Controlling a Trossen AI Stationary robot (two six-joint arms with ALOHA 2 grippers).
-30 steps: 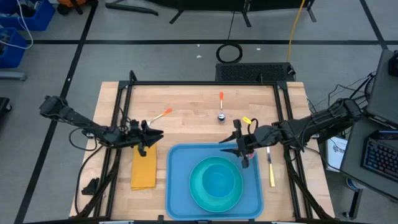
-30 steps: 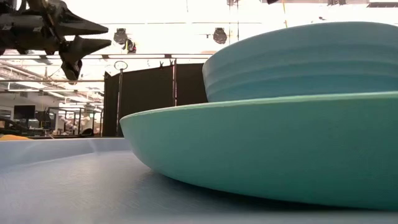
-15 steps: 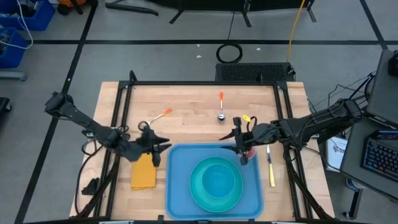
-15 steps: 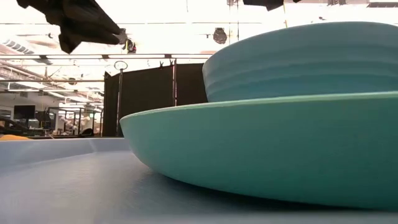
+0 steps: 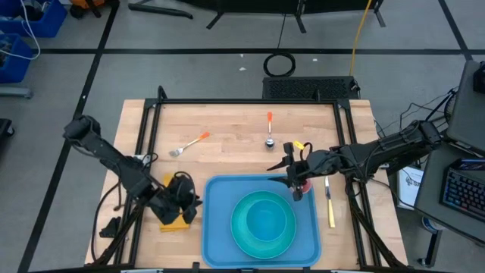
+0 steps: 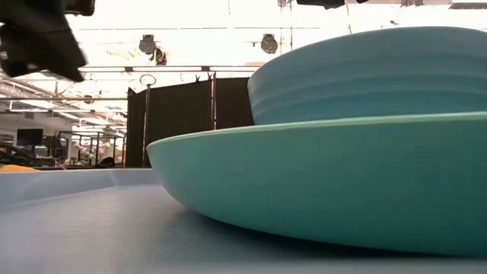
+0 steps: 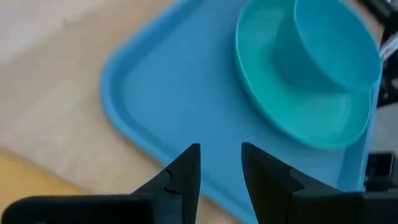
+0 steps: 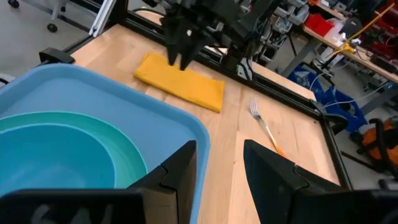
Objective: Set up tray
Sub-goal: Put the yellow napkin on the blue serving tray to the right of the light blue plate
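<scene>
The blue tray (image 5: 220, 227) lies at the table's near middle, with a teal plate (image 5: 241, 235) and a teal bowl (image 5: 265, 220) on it. A yellow napkin (image 5: 170, 220) lies flat on the table left of the tray, partly hidden by my left arm. My left gripper (image 5: 189, 205) is open and empty, tipped down over the tray's left rim (image 7: 134, 118), beside the napkin (image 7: 25, 177). My right gripper (image 5: 288, 178) is open and empty above the tray's far right corner (image 8: 186, 124). The low view shows the plate (image 6: 327, 183) and bowl (image 6: 365, 72) up close.
A fork with an orange handle (image 5: 191, 144) and a spoon with an orange handle (image 5: 269, 129) lie on the far half of the table. A knife with a yellow handle (image 5: 330, 205) lies right of the tray. Black frame rails (image 5: 148, 136) run along both table sides.
My left gripper has gone toward the table's near edge and down, from above the napkin's far end to beside the tray's left rim, and has tipped downward. The napkin, tray and dishes have stayed in place.
</scene>
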